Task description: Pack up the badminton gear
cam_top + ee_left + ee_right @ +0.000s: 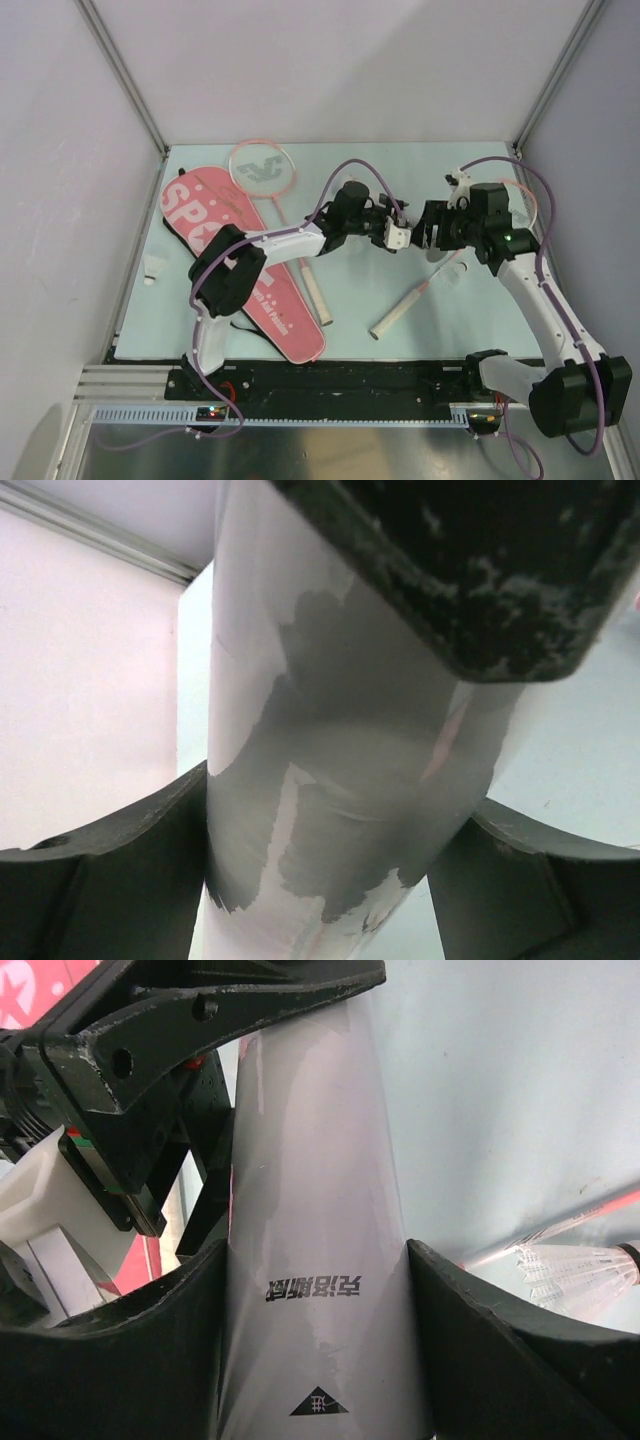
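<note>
Early stage: white tube [320, 1210] held up mid-table, nothing packed yet.
Right gripper [318, 1300] pinches the tube. Left gripper [330, 820] jaws flank it; cannot tell if clamped. Shuttlecocks, far left [153, 270] and right of centre [452, 272], and rackets, far [262, 167] and right [400, 315], lie loose. Pink bag [195, 210] is flat at left, looks unfilled.

Long white cylindrical tube [315, 1260]: glossy white-grey, with black printed characters and a small black triangle mark. Pink racket-shaped fabric bag [200, 205]: salmon pink, white block lettering. Pink-rimmed racket [262, 167]: pale strings bearing a grey emblem, cream handle. Second racket [395, 315]: cream handle, pink shaft. White feather shuttlecock [153, 268]: plain white. Second white shuttlecock [575, 1270]: translucent white. Surface [400, 180]: pale blue-green. Left claw [330, 880] and right claw [315, 1360]: black, scuffed.
</note>
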### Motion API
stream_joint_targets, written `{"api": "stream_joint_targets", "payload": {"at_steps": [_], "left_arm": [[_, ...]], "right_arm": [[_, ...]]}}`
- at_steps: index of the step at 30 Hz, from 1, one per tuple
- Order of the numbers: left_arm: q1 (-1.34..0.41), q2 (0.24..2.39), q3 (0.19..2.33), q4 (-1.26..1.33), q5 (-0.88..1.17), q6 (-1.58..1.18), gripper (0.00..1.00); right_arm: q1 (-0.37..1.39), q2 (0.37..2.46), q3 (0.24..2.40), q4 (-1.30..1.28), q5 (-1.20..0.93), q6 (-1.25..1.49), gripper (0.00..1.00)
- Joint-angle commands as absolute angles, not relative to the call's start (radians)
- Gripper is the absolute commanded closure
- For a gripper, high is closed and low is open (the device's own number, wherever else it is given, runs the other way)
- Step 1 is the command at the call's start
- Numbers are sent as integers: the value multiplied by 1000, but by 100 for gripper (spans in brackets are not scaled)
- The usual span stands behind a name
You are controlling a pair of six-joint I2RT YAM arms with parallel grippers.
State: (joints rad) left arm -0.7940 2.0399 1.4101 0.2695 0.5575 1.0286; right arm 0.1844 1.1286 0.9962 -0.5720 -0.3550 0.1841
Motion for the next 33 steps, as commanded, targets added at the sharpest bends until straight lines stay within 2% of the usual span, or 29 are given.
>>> {"api": "stream_joint_targets", "payload": {"at_steps": [1, 4, 9, 15, 20, 26, 33], "left_arm": [[-793, 1915, 1415, 362, 454, 950, 43], [-791, 1866, 1391, 372, 400, 927, 48], [-791, 1778, 1344, 377, 332, 897, 57], [-789, 1661, 1291, 376, 187, 804, 62], [-783, 1527, 1228, 326, 31, 719, 62], [-782, 1357, 1215, 49, -143, 649, 63], [-789, 1063, 1096, -288, -208, 497, 61]], "right_arm": [[165, 1017, 1058, -518, -404, 292, 32], [138, 950, 1075, -482, -416, 338, 21], [93, 849, 1088, -365, -466, 430, 10], [59, 777, 1113, -286, -545, 503, 6], [53, 737, 1115, -250, -620, 546, 13], [54, 725, 1115, -248, -699, 576, 32], [102, 778, 1114, -210, -758, 630, 41]]}}
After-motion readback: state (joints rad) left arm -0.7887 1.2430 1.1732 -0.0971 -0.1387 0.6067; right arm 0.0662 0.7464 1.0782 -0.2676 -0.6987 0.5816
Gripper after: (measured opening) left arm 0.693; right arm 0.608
